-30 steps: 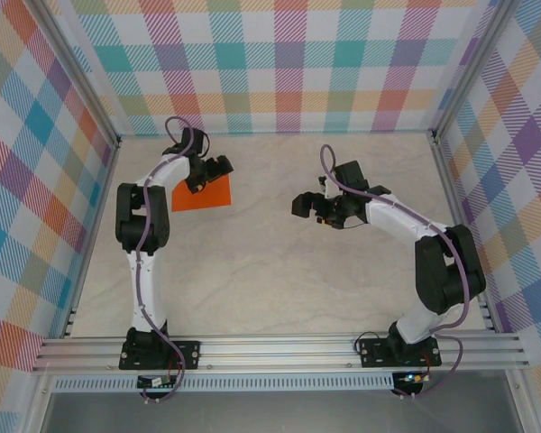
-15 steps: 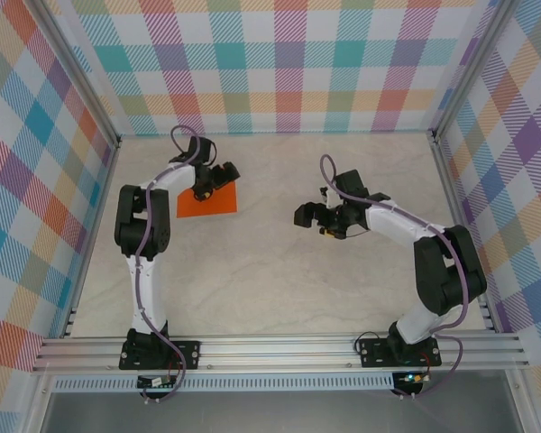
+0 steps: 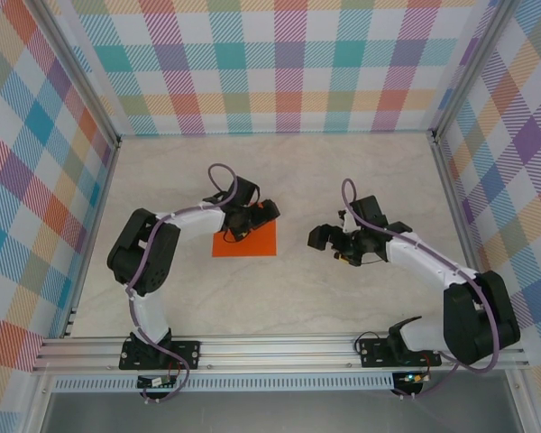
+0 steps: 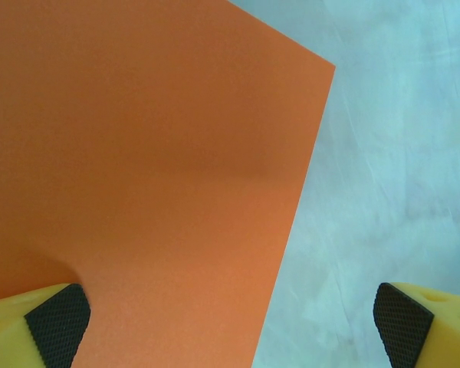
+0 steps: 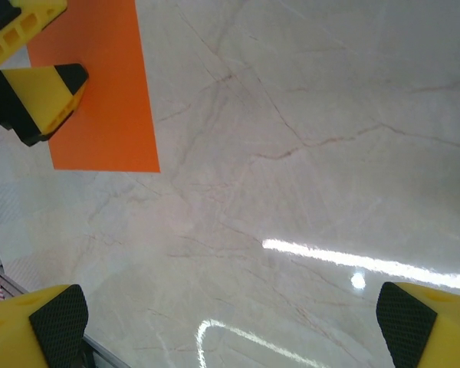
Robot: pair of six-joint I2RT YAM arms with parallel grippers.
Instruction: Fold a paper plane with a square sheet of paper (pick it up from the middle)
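Left gripper (image 4: 230, 318) facing down, jaws wide; right gripper (image 5: 228, 322) likewise.

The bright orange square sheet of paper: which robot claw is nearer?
Left. The left gripper is over an edge of the orange sheet; the right gripper is apart, to its right, over the table.

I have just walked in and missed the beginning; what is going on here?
Two robot arms work over a pale table. The left gripper, jaws open, is over an edge of the orange square sheet of paper, which lies flat and unfolded. The right gripper, also open, holds nothing over bare table beside it.
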